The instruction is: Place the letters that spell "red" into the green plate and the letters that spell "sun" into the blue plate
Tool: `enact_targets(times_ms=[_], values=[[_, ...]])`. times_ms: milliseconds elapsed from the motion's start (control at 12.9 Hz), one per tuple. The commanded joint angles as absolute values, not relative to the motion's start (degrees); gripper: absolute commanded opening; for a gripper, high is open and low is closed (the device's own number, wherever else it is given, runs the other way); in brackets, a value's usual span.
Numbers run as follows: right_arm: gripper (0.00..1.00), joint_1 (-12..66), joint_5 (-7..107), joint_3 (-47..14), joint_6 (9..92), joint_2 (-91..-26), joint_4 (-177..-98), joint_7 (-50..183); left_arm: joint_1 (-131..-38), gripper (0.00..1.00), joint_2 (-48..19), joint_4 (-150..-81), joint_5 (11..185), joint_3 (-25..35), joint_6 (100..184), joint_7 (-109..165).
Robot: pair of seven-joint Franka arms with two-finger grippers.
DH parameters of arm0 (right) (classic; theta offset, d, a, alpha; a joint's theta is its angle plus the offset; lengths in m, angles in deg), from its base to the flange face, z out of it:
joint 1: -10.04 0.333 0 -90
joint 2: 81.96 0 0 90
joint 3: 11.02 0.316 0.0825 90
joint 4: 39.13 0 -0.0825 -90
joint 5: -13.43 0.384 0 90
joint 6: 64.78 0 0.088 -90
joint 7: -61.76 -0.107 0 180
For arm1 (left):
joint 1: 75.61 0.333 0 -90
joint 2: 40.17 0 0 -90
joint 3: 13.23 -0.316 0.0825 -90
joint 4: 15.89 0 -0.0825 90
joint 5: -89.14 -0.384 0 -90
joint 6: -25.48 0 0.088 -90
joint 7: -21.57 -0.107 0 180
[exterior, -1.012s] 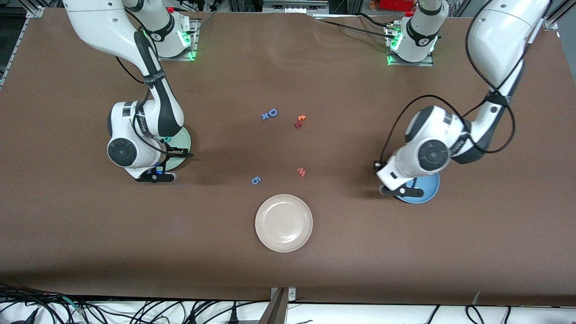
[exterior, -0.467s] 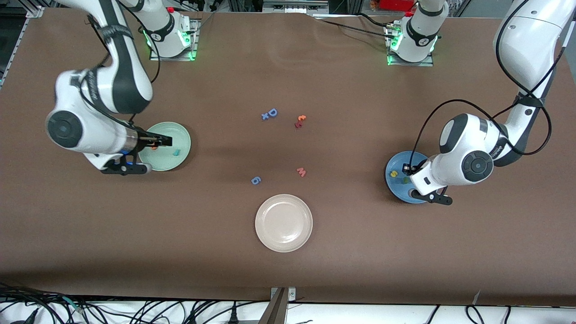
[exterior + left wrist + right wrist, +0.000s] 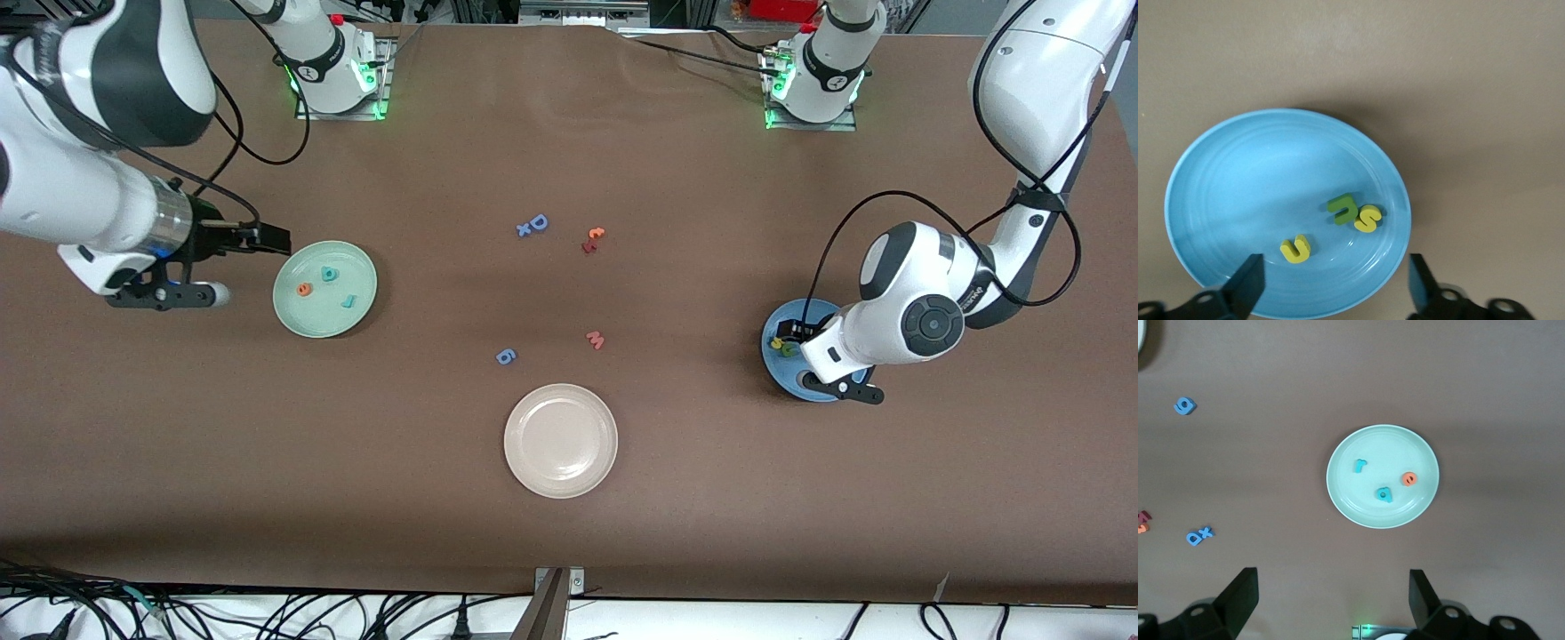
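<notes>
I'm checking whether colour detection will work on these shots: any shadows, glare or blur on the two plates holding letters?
Left wrist view: the blue plate carries soft pale sheen, a dark shadow lies on the table along its rim, letters stay crisp. Right wrist view: the green plate is evenly lit and sharp. Front view: the left arm covers part of the blue plate.

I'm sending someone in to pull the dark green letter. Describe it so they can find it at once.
Start at the blue plate toward the left arm's end of the table, under the open left gripper. Three small foam letters lie in it; the green "n" touches the yellow "s", with the yellow "u" apart. It is the only dark green one there.
</notes>
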State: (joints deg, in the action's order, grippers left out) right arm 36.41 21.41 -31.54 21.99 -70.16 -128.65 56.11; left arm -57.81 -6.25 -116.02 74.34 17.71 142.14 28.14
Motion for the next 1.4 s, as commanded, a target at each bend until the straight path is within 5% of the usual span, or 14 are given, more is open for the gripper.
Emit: enact_targets(times_ms=[0,311,622,856,1089,1323], values=[[1.0,36.5,20.3,-32.4,19.5,-70.4,-125.9,56.4,-57.6,1.0,-11.5,-116.3,74.6,18.8,138.9,27.6],[1.0,33.0,18.0,-29.1,19.5,-70.8,-125.5,56.2,-57.7,1.0,-20.8,-114.0,75.6,19.5,131.0,27.3],[0.99,17.2,12.6,-10.3,20.8,-72.4,-125.6,51.8,-57.8,1.0,-21.4,-95.2,80.2,20.9,111.9,27.3],[0.99,9.3,12.0,-2.1,22.3,-72.5,-126.1,51.7,-57.3,1.0,-23.5,-92.2,82.7,20.2,110.6,26.7],[0.99,3.3,10.0,5.2,25.0,-74.0,-128.9,51.6,-63.2,1.0,-28.1,-92.7,83.2,10.3,110.9,26.1],[1.0,3.4,9.9,5.2,25.5,-74.3,-129.6,51.7,-68.5,1.0,-32.6,-97.0,85.3,1.1,112.9,23.2]])
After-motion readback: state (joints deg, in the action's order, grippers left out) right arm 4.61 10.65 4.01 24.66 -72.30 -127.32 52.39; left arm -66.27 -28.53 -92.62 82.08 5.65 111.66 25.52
